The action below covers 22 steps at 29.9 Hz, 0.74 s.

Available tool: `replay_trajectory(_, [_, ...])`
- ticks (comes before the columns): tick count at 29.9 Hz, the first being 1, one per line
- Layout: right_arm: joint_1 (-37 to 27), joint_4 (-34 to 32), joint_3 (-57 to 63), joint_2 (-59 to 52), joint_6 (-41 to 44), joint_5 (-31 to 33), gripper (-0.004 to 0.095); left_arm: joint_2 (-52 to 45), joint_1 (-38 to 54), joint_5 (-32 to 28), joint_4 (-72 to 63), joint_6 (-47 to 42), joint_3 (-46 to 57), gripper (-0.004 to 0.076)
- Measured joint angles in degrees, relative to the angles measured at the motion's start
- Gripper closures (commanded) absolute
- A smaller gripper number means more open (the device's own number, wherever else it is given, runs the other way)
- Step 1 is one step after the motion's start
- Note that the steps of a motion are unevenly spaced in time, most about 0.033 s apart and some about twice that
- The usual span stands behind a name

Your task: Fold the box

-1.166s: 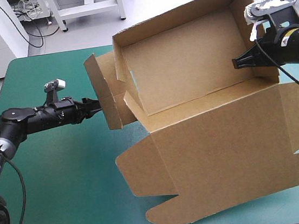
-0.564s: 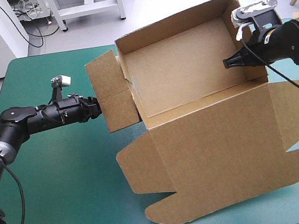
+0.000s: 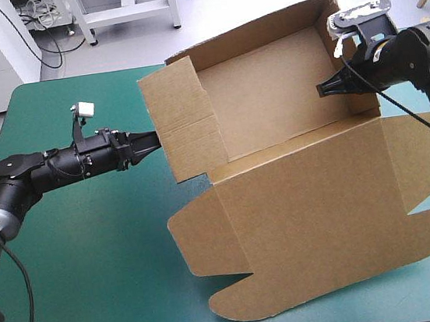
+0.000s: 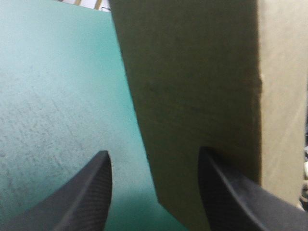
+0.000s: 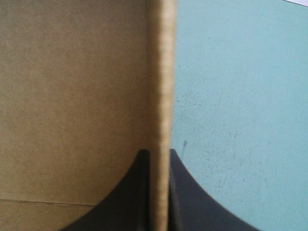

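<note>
High view: right gripper [image 3: 325, 88] has its fingers clenched on the box [image 3: 314, 204] wall; left gripper [image 3: 148, 140], fingers apart, should probably push the end flap [image 3: 187, 121] inward squarely.

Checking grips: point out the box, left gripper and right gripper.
box [image 3: 306, 197]: high view, flat lid panel.
left gripper [image 3: 151, 140]: high view, between its fingertips.
right gripper [image 5: 158, 153]: right wrist view, between its fingertips.

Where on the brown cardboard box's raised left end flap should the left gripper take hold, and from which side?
Likely the free outer edge of the left end flap of the brown cardboard box, from the left arm's side, one finger on each face. The flap stands raised with that edge toward the open left gripper, while the right gripper, shut on the box's opposite end, steadies it.
</note>
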Motion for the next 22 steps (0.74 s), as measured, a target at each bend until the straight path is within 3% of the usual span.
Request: replay_trajectory(22, [0.0,1.6,0.0,0.1,-0.1,-3.0,0.0929,-0.5,-0.5,1.1,-6.7,1.0,0.0,0.0340])
